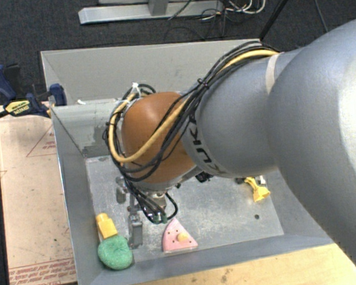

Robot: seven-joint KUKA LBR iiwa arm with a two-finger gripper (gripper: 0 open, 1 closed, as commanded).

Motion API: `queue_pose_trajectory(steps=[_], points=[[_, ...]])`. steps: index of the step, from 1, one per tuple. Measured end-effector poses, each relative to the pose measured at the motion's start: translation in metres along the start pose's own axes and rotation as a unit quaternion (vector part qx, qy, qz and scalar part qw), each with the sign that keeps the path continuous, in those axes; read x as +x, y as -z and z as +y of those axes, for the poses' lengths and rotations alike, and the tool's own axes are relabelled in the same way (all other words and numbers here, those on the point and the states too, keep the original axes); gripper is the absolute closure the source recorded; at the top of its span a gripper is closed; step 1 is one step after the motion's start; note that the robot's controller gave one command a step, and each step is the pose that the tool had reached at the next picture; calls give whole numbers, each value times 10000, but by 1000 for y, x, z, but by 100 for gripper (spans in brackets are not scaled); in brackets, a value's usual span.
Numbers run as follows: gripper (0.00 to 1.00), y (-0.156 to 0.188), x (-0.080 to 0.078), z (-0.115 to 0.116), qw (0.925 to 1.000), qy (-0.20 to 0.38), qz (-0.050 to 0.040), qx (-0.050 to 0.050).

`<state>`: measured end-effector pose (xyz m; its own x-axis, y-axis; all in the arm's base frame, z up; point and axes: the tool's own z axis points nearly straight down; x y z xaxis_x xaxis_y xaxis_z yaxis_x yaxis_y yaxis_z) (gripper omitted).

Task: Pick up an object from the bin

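Gripper [143,221] low in the bin [74,181], toward its 7 o'clock corner; whether it is open or closed cannot be told.
A yellow block [106,225] sits just beside it at 9 o'clock, a green lump [116,253] at 7, a pink wedge [177,238] at 5, and a small yellow piece [257,189] well apart at 3.

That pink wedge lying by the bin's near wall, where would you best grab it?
Probably across its two slanted edges, coming straight down from above. The pink wedge lies flat on the bin floor with bare floor on both sides, so there is likely room to close on it.
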<state>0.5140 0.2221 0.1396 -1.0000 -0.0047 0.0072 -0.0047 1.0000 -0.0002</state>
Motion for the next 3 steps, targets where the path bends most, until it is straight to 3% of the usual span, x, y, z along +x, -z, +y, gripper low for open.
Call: queue_pose_trajectory(steps=[1,2,3], points=[[0,5,-2,-1,10000,-23,-33,-9],[0,19,-23,-26,9997,227,-38,-10],[0,30,-17,-74,9999,-139,-36,-7]])
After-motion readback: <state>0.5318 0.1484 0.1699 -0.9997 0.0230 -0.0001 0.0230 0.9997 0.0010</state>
